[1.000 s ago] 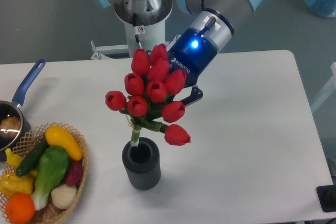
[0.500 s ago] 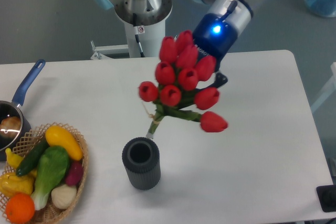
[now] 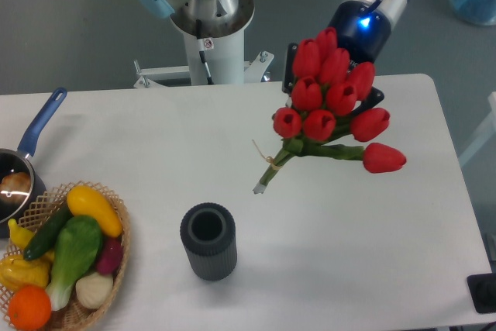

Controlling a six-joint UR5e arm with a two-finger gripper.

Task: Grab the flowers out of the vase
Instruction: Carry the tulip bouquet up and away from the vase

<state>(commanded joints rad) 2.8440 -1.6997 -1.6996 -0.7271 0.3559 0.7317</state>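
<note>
The flowers (image 3: 335,97), a bunch of red tulip buds on tied green stems, hang tilted in the air over the right half of the table. Their stem ends (image 3: 263,182) point down-left and are fully out of the vase. My gripper (image 3: 332,84) is shut on the flowers from behind. It is mostly hidden by the buds, with only its black finger (image 3: 290,64) and blue-lit wrist showing. The vase (image 3: 208,241), dark grey and ribbed, stands upright and empty at the front centre, well down-left of the bunch.
A wicker basket (image 3: 118,205) of vegetables sits at the front left. Behind it is a pan with a blue handle (image 3: 42,120). The robot base (image 3: 204,13) stands behind the table's far edge. A black object (image 3: 483,292) is on the table's front right corner.
The gripper has lifted the flowers up and to the right, and the stems have come out of the vase. The vase has stayed in place.
</note>
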